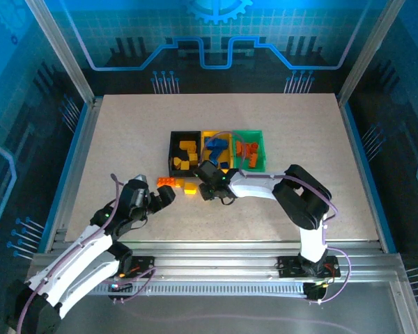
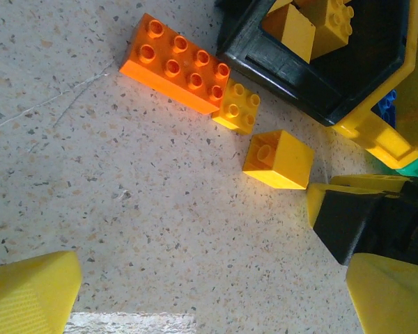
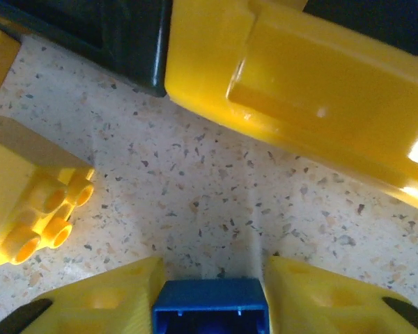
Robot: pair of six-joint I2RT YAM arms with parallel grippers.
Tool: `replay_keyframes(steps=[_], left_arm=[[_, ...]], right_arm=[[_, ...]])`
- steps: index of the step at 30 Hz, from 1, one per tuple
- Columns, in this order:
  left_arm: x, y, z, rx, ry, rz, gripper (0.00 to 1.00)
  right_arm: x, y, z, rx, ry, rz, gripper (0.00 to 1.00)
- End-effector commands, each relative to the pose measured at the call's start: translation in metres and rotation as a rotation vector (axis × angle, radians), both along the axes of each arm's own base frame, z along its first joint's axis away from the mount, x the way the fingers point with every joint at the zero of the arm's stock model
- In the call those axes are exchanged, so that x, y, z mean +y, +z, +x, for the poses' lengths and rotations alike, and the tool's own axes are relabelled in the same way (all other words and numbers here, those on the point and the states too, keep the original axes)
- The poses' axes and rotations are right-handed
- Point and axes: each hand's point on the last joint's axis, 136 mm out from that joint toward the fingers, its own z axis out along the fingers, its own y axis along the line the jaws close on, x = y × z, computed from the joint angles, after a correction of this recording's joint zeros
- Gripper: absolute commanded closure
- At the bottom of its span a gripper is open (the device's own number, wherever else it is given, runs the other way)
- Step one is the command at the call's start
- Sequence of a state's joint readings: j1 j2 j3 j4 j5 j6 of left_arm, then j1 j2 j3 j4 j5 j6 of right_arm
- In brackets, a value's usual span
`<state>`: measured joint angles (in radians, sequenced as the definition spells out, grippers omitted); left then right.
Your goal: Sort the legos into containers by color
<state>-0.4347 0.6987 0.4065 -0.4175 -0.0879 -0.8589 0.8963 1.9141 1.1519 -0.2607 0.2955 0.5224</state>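
Top external view: the speckled table [image 1: 125,139] takes up most of the scene, with both arms reaching in from its near edge. The right arm [image 1: 299,202] stretches left and the left arm [image 1: 76,257] angles up toward the middle.

Three bins sit side by side at mid-table. The black bin [image 1: 173,154] is on the left and holds yellow legos. The yellow bin [image 1: 217,132] is in the middle and holds blue ones. The green bin [image 1: 262,157] is on the right and holds orange-red ones.

The right gripper [image 1: 207,184] hangs low just near of where the black and yellow bins meet. In the right wrist view its two yellow fingers [image 3: 118,299] are clamped on a blue brick [image 3: 209,306], which is pinched between them, with the corner of the yellow bin just beyond.

The left gripper [image 1: 164,197] sits near and left of the loose pieces, its jaws spread wide apart and holding nothing.

In the left wrist view, an orange brick [image 2: 175,64] lies on the table, touching a small yellow brick [image 2: 237,108] to its right. A yellow cube [image 2: 279,160] lies just beside them, all close to the black bin's near wall.
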Motion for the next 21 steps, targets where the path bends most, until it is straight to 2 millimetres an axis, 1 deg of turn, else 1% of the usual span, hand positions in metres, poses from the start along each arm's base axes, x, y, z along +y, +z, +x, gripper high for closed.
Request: replay_keyframes(steps=[1, 2, 5, 6, 8, 10, 13, 16, 18, 19, 20, 21], left_arm=[[0.002, 0.000, -0.001, 0.001, -0.025, 0.029, 0.01], [0.002, 0.002, 0.000, -0.006, -0.032, 0.033, 0.01], [-0.002, 0.009, 0.004, -0.019, -0.060, 0.046, 0.01], [-0.003, 0.011, 0.006, -0.019, -0.066, 0.050, 0.01], [-0.005, 0.013, 0.010, -0.015, -0.075, 0.057, 0.01], [-0.009, 0.015, 0.014, -0.014, -0.088, 0.054, 0.01], [-0.015, 0.017, 0.019, -0.018, -0.108, 0.050, 0.01], [-0.022, 0.018, 0.026, -0.014, -0.144, 0.056, 0.01], [-0.027, 0.019, 0.030, -0.005, -0.170, 0.071, 0.01], [-0.029, 0.020, 0.034, -0.002, -0.184, 0.085, 0.02], [-0.033, 0.018, 0.036, 0.005, -0.200, 0.102, 0.03], [-0.036, 0.018, 0.038, 0.008, -0.217, 0.121, 0.04]], right_arm=[[-0.001, 0.021, 0.000, -0.029, 0.000, 0.037, 0.66], [-0.002, 0.031, 0.003, -0.044, -0.006, 0.053, 0.67], [-0.009, 0.068, 0.016, -0.115, -0.036, 0.101, 0.68], [-0.012, 0.080, 0.023, -0.144, -0.053, 0.113, 0.68], [-0.020, 0.099, 0.039, -0.180, -0.091, 0.129, 0.67], [-0.027, 0.108, 0.056, -0.197, -0.126, 0.121, 0.66], [-0.035, 0.110, 0.081, -0.206, -0.176, 0.087, 0.63], [-0.037, 0.108, 0.104, -0.205, -0.213, 0.065, 0.54], [-0.036, 0.109, 0.117, -0.205, -0.223, 0.068, 0.40], [-0.034, 0.112, 0.123, -0.207, -0.227, 0.079, 0.31], [-0.033, 0.116, 0.127, -0.211, -0.227, 0.092, 0.24], [-0.031, 0.122, 0.129, -0.220, -0.225, 0.105, 0.21]])
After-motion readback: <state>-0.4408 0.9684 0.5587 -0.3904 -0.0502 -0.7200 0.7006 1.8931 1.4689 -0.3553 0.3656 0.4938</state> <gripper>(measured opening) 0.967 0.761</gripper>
